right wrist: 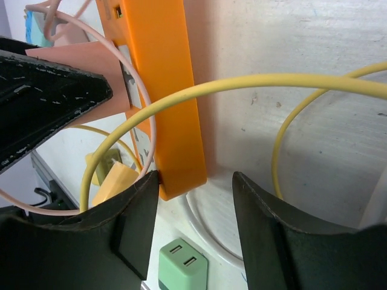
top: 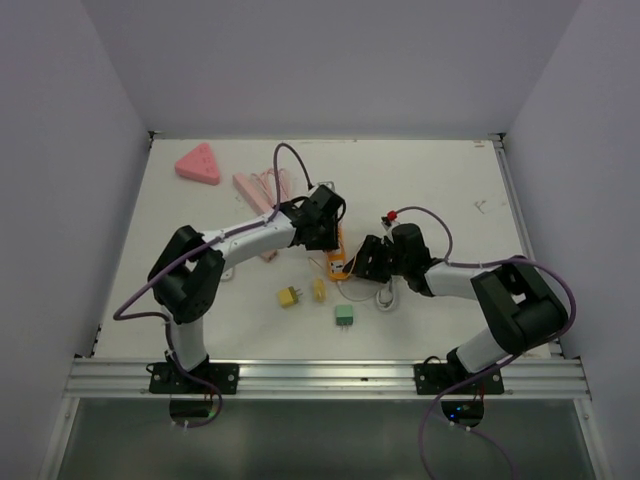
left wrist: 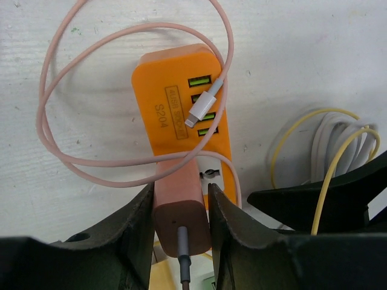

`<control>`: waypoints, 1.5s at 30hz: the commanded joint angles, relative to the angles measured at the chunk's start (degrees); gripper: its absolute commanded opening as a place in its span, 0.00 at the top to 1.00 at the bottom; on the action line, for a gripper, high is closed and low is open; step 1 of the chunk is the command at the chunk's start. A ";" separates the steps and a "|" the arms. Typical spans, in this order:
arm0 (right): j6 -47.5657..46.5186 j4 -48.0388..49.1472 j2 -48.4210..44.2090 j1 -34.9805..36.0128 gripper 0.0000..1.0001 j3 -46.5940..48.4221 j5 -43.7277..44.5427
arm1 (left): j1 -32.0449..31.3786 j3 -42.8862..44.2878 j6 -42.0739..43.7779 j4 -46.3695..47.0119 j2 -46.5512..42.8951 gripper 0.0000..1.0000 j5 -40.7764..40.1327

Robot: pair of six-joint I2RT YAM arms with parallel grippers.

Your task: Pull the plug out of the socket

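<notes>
**Top view.** The left gripper and right gripper are being held close together at frame centre, over the orange strip. A yellow adapter and a green adapter are lying loose below centre. A pink wedge is lying at upper left.

**Left wrist view.** The plug, pink, appears seated in the strip's near end at lower centre. It is being clenched between the left fingers, one on each flank. A pink cable is being looped over the strip, and its white connector is lying across the USB ports.

**Right wrist view.** The right jaws are being held apart, released. The strip's end is being touched only by the finger at lower left of the frame, with a gap to the other. A yellow cable is arcing across that gap.

**Risks, judged.**
- With the strip not being pinned, it is likely to be lifted along with the plug rather than parted from it.
- The yellow cable may be pinched if the right jaws are closed.
- The pink cable may be dragged by the pull, tugging the strip sideways.
</notes>
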 commanded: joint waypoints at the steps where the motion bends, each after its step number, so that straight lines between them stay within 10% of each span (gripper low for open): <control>1: -0.61 0.22 -1.58 -0.51 0.45 -1.15 -1.08 | 0.66 -1.83 3.25 4.80 -5.72 1.00 0.95; 23: -1.14 13.85 7.46 -1.04 0.49 8.08 -8.83 | 0.66 -10.71 1.93 16.23 -10.91 1.00 7.19; 33: -3.51 11.31 8.17 -1.21 1.00 6.50 -6.63 | 0.83 -12.82 1.84 17.02 -14.69 1.00 5.18; 45: -6.06 -2.41 5.36 -3.41 1.00 6.59 3.47 | 1.71 -19.59 0.70 20.02 -21.28 1.00 1.22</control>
